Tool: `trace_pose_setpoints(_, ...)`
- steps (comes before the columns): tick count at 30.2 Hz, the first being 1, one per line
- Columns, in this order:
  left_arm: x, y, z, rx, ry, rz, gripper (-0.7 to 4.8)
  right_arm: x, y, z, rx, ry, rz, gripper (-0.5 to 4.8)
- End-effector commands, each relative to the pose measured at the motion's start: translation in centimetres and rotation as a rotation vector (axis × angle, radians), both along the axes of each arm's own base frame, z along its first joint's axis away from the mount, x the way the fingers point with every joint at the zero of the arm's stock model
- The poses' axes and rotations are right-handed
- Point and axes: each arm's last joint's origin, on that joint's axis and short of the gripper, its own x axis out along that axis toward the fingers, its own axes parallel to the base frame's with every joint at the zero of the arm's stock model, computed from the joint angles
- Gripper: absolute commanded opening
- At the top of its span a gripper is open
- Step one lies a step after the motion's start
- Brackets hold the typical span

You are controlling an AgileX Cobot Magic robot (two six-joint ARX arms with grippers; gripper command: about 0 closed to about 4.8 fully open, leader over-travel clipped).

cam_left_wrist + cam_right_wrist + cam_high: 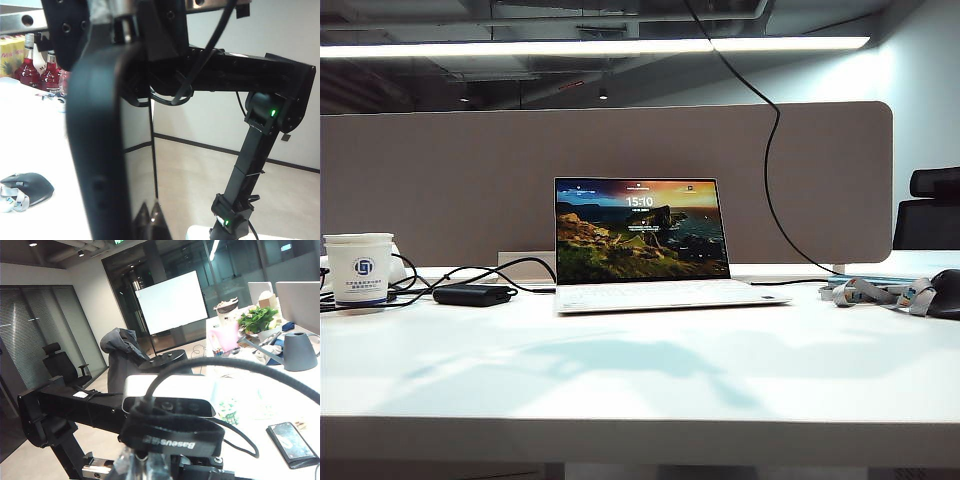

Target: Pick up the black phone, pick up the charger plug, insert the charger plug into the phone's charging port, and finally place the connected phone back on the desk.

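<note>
Left gripper: the left gripper [116, 31] is clenched on the black phone [95, 150], gripping it by one end, up in the air beside the desk's [640, 385] right end.
Black phone: edge-on to the left wrist camera and very close. The dark side rim fills the middle of the view, and a sliver of glossy face [137, 170] catches the room.
Charging port: can't make it out, since neither short end of the phone is shown clearly.
Right gripper: the right gripper [147, 466] is a blur hard against its own camera. The jaws are closed, and I can't tell whether anything sits between them.
Charger plug: not distinguishable. A black cable [240, 365] arcs across the right wrist view and runs down towards that gripper, past a black strap marked Baseus [170, 436].
Arms: the right arm [260, 125], green lights glowing, stands just across from the held phone. From the other side, the left arm's silver camera [167, 395] faces the right wrist camera at close range.
Desk, back edge: open laptop [640, 245] at the middle with its lock screen lit.
Desk, left end: paper cup [360, 268], with a black power brick [472, 294] just beside it among the cables.
Desk, right end: a grey lanyard [880, 293] touching a dark mouse [946, 293]. That mouse [30, 186] also shows below the held phone in the left wrist view.
Another table: a second dark phone [292, 442] lies flat there, well apart from both grippers.
</note>
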Motion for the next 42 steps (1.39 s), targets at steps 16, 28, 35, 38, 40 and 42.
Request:
trace_pose_setpoints(16, -0.29, 0.10, 0.86, -0.023, -0.061, 0.005, -0.06, -0.09, -0.27, 0.11, -0.012, -0.014, 0.017, -0.07)
trace_pose_setpoints(28, -0.24, 0.11, 0.89, -0.023, -0.013, 0.017, -0.06, 0.09, -0.17, -0.34, -0.036, -0.007, 0.018, -0.07)
trace_pose_setpoints(35, -0.14, 0.11, 0.91, -0.029, -0.016, 0.052, -0.06, 0.07, -0.16, -0.41, -0.043, -0.001, 0.026, -0.07)
trace_pose_setpoints(38, -0.13, 0.11, 0.91, -0.030, -0.017, 0.055, -0.06, -0.03, -0.21, -0.31, -0.043, -0.003, 0.026, -0.07)
trace_pose_setpoints(40, -0.13, 0.11, 0.90, -0.030, -0.018, 0.055, -0.06, -0.11, -0.25, -0.22, -0.041, -0.006, 0.026, -0.07)
trace_pose_setpoints(42, -0.15, 0.12, 0.91, -0.030, -0.019, 0.054, -0.06, -0.11, -0.25, -0.22, -0.041, -0.005, 0.026, -0.07)
